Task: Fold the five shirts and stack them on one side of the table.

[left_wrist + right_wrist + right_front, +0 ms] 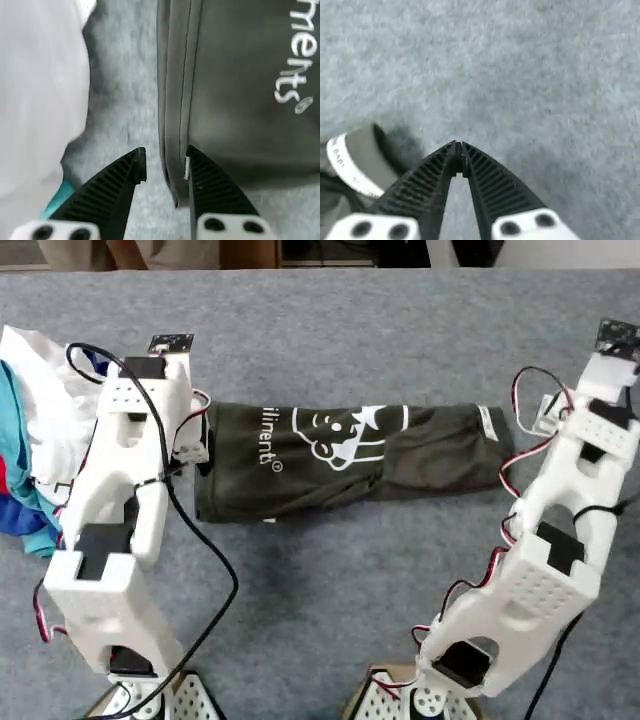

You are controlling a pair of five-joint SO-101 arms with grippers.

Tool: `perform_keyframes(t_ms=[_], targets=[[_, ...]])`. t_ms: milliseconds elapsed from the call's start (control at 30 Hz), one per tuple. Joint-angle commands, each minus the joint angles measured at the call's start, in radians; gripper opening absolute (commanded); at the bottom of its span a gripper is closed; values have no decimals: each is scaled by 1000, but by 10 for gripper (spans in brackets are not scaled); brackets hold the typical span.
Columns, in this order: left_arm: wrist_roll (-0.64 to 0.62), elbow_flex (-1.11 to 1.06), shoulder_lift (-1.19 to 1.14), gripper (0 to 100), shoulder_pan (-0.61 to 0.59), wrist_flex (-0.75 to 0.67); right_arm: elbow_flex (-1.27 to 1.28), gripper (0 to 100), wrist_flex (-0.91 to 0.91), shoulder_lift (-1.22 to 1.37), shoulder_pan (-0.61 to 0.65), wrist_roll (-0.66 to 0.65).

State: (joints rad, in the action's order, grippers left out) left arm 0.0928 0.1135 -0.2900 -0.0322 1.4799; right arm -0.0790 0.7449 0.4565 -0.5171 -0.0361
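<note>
The left gripper (165, 167) stands part open at the 9 o'clock end of the dark green shirt (240, 100). One jaw is over the layered edge and the other over the grey table cover (125, 100) beside it, with the edge in the gap and nothing pinched yet. The right gripper (459, 152) is closed on nothing, over bare cover at the shirt's 3 o'clock end, just beside the white neck label (345, 165).

The shirt lies mid-table as a long band running from 9 to 3 o'clock, with its white print facing up. A loose pile of white, teal and blue shirts (30, 430) waits at the 9 o'clock edge.

The lengthwise fold looks done, so the end-to-end fold seems to be the step in hand. Next, the left jaws probably need to close on all the layers at once. The right gripper would have to open before it can take or pin the collar end.
</note>
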Motion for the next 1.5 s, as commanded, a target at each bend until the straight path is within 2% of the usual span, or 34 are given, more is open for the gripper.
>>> perform_keyframes(t_ms=[0,300,567,700,900,1100,1300,1467], targets=[[-15,104,-39,147,15,-12,53,5,-117,-70,-13,14],[-15,187,-202,150,15,-72,64,5,-123,-87,-10,14],[-14,282,-306,151,15,-71,64,5,-124,-87,-10,6],[-15,302,-320,151,15,-66,64,5,-126,-87,-10,5],[-15,388,-309,151,35,15,64,5,-126,-85,-8,5],[-28,396,-312,195,29,15,64,5,-126,-85,-8,5],[-32,394,-315,196,20,9,64,5,-126,-85,-8,5],[-32,405,-404,196,-14,6,64,5,-126,-85,-8,5]])
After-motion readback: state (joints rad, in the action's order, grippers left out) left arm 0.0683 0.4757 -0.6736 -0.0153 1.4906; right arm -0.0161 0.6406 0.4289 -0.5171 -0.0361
